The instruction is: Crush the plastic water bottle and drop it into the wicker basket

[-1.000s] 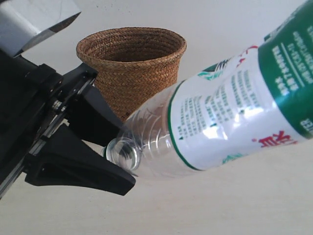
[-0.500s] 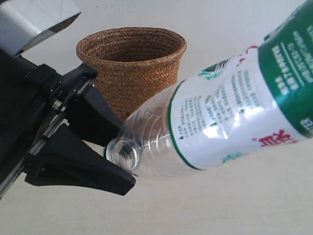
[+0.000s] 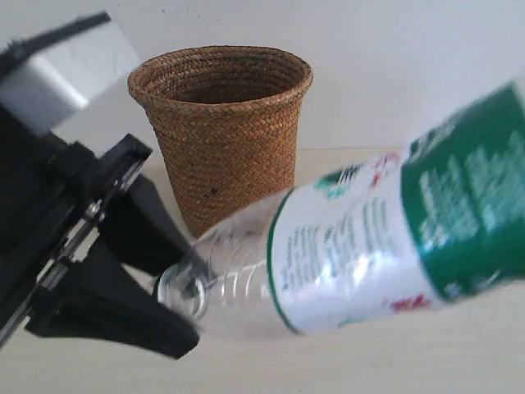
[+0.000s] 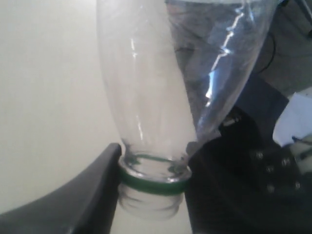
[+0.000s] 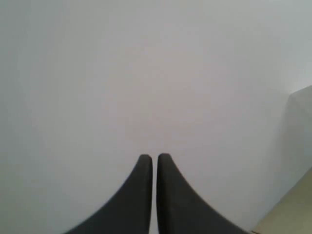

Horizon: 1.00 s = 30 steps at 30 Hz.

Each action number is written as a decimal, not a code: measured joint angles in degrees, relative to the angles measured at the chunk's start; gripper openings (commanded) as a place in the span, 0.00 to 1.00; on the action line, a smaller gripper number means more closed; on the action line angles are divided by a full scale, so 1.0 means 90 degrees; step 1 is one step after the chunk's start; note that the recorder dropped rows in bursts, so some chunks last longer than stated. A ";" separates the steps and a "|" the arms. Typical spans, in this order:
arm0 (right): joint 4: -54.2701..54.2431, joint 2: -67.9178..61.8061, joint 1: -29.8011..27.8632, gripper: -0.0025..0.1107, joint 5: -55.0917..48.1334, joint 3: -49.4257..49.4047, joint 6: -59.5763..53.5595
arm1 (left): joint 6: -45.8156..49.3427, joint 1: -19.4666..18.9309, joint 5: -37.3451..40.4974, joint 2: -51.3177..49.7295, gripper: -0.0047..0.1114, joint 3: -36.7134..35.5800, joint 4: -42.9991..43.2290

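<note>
Left gripper: The left gripper (image 3: 187, 300), black and close to the lens at the left edge, pinches the bottle's neck. The left wrist view shows one finger on each side of the green ring.
Basket: The basket (image 3: 225, 139) stands upright on the table (image 3: 394, 369) behind, mouth open. Its bottom cannot be seen from this angle.
Bottle: The bottle (image 3: 353, 238) slants across the foreground, with its open mouth low at the left between the fingers and its labelled body rising to the right. It looks largely uncrushed and is outside the basket.
Right gripper: The right gripper (image 5: 154, 163) has its fingers pressed together on nothing, facing a blank white wall (image 5: 146, 73). It does not appear in the exterior view.
Handling: Empty, uncapped and thin-walled, the bottle is probably light and springy. The clear ribbed shoulder should buckle easily, while the neck is stiff. The smooth label may slip under a pad.
Where to hold: Judged best, hold by the neck and squeeze at mid-body.
Unseen: The bottle's base runs off the right edge, so what bears that end cannot be told. The label is blurred and unreadable. The bottle hides the basket's foot, and whether the bottle touches the table is unclear.
</note>
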<state>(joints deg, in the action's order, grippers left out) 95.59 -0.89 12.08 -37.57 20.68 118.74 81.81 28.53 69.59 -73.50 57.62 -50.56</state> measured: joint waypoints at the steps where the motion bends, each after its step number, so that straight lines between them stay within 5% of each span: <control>1: 0.0000 0.0000 0.0000 0.02 0.0000 0.0000 0.0000 | -0.0379 0.0000 -0.0019 -0.0057 0.07 -0.0083 0.0536; 4: 0.0000 0.0000 0.0000 0.02 0.0000 0.0000 0.0000 | -0.2459 0.0000 -0.1087 -0.0489 0.07 -0.0311 0.3406; 6: 0.0000 0.0000 0.0000 0.02 0.0000 0.0000 0.0000 | -0.2928 0.0000 -0.1560 -0.0682 0.07 -0.0248 0.4074; 11: 0.0000 0.0000 0.0000 0.02 0.0000 0.0000 0.0000 | -0.3164 0.0000 -0.1867 -0.0742 0.07 -0.0073 0.3889; 14: 0.0000 0.0000 0.0000 0.02 0.0000 0.0000 0.0000 | -0.3063 0.0000 -0.0648 -0.1062 0.07 -0.0059 0.3358; 18: 0.0000 0.0000 0.0000 0.02 0.0000 0.0000 0.0000 | -0.3026 0.0000 -0.0203 -0.1175 0.07 -0.0059 0.3580; 26: 0.0000 0.0000 0.0000 0.02 0.0000 0.0000 0.0000 | -0.3936 0.0000 -0.2143 -0.1128 0.07 0.0573 0.6175; 30: 0.0000 0.0000 0.0000 0.02 0.0000 0.0000 0.0000 | -0.4141 0.0000 -0.2853 -0.0919 0.07 0.1076 0.6443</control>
<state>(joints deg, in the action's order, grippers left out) 95.59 -0.89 12.08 -37.57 20.68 118.74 44.55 28.53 43.91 -81.77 67.30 7.43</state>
